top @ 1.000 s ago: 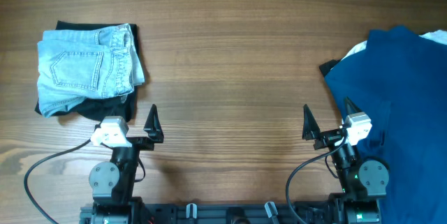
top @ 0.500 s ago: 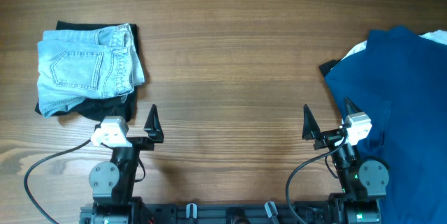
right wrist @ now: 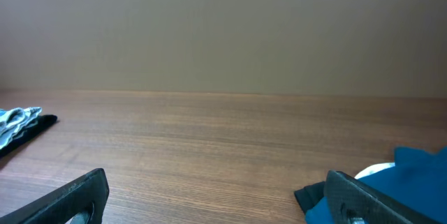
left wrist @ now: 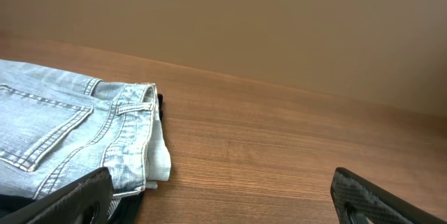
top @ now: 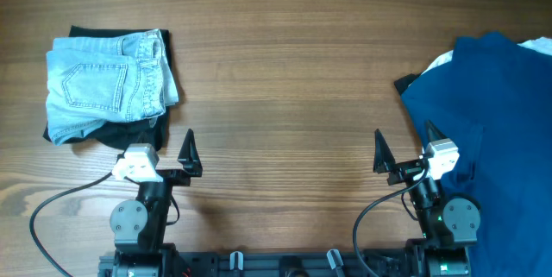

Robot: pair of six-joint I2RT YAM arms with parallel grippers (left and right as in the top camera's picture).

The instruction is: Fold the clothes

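Note:
Folded light-blue denim jeans point(top: 108, 85) lie on a folded black garment point(top: 129, 132) at the table's left; they also show in the left wrist view point(left wrist: 63, 137). A navy garment point(top: 492, 130) lies spread at the right over a white one point(top: 535, 47) and a black one point(top: 407, 82); its edge shows in the right wrist view point(right wrist: 419, 172). My left gripper point(top: 166, 154) is open and empty, just below the jeans stack. My right gripper point(top: 404, 152) is open and empty, its right finger at the navy garment's edge.
The wooden table point(top: 285, 70) stretches between the two piles. A black cable point(top: 52, 208) loops from the left arm's base at the front left. A plain tan wall point(right wrist: 223, 28) stands behind the table's far edge.

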